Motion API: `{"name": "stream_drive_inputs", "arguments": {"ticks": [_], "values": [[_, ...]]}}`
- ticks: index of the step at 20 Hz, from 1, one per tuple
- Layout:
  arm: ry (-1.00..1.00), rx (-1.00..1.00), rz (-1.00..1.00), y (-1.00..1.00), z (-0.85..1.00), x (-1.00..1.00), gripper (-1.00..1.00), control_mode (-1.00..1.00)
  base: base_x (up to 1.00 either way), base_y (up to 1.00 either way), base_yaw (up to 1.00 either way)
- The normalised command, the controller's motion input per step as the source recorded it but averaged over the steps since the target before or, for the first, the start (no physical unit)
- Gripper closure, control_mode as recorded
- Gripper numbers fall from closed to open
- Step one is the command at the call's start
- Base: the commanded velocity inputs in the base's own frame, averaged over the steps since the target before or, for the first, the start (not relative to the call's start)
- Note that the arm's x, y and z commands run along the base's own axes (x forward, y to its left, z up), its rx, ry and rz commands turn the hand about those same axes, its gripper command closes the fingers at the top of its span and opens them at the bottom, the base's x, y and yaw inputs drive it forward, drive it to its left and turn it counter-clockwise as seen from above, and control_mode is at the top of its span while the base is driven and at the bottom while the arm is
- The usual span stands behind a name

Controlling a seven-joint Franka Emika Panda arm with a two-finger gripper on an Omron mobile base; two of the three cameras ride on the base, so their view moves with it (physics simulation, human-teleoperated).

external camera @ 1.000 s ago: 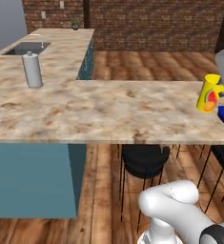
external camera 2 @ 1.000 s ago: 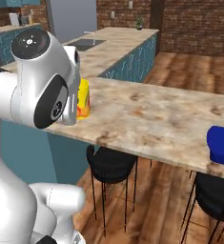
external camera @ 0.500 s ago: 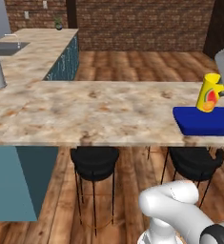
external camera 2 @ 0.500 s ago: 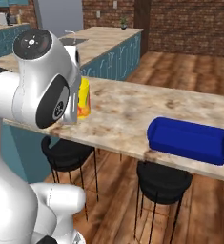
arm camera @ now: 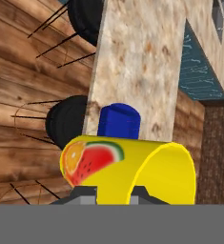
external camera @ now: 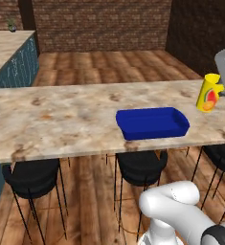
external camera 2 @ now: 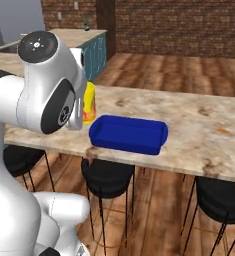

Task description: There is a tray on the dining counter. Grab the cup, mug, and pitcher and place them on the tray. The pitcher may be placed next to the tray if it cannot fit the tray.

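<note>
Gripping cup, gripper jaws closed on its yellow body, cup held aloft above dining counter; tray lies leftward and lower in left base view; carry must cross that way.

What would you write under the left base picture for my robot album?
Robot's fingers hold the yellow cup above the marbled dining counter, right of the empty blue tray.

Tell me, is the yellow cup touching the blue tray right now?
Apart. The left base view shows the cup held well right of the tray, with bare counter between.
</note>
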Motion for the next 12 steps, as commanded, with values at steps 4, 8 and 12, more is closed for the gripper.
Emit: {"name": "stream_drive_inputs", "arguments": {"ticks": [4,8,12], "values": [[0.0,0.0,0.0,0.0,0.0,0.0,1.0,1.0,0.39,-0.01,-0.39],[0.0,0.0,0.0,0.0,0.0,0.0,1.0,1.0,0.58,0.12,-0.17],[0.0,0.0,0.0,0.0,0.0,0.0,1.0,1.0,0.62,0.1,0.0]]}}
